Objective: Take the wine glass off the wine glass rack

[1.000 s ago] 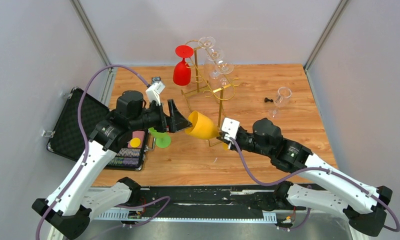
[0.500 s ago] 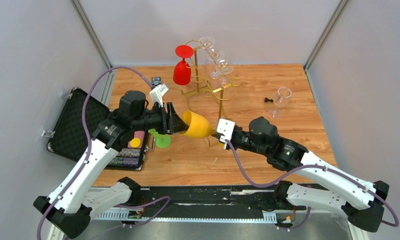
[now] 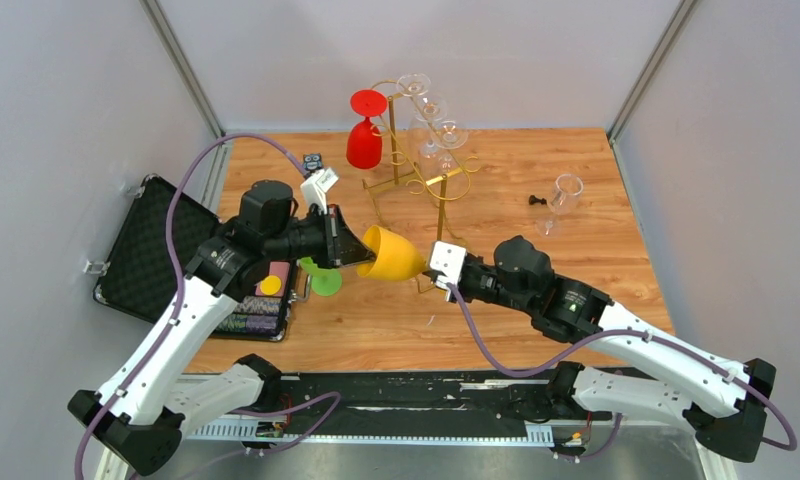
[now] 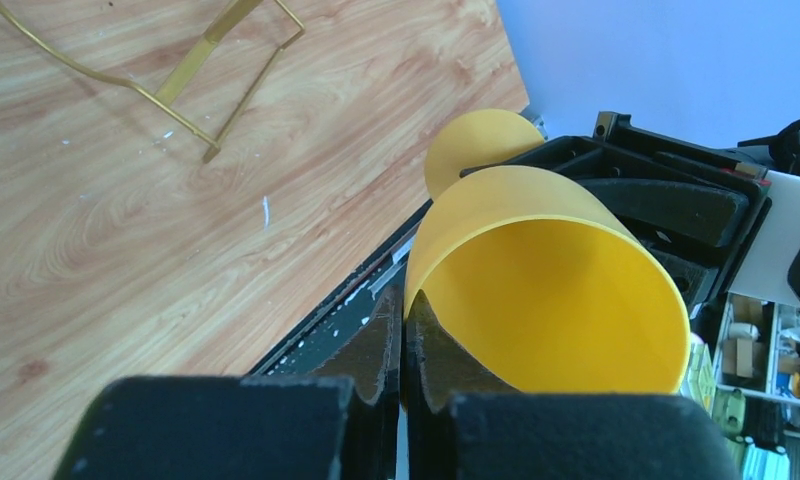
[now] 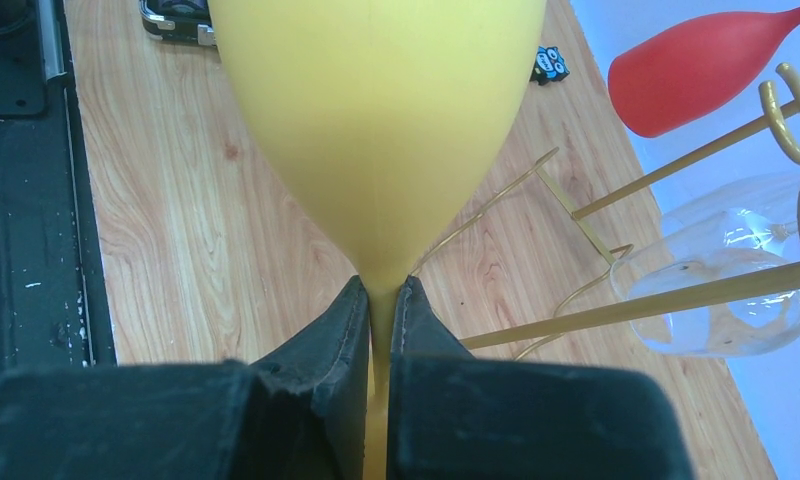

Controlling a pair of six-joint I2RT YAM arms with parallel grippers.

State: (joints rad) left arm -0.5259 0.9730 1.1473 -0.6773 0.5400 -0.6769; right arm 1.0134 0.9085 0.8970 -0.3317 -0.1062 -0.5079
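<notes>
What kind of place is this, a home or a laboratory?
Probably a laboratory robot cell: bare grey walls enclose a wooden table, and two cabled arms are bolted at its edge.

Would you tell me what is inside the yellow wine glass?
Inside the yellow wine glass only one of the left fingers shows, pinching the rim; the near part is covered.

Black case [image 3: 141,255] at table [image 3: 616,250] left edge; small black piece [image 3: 537,200] right.
</notes>
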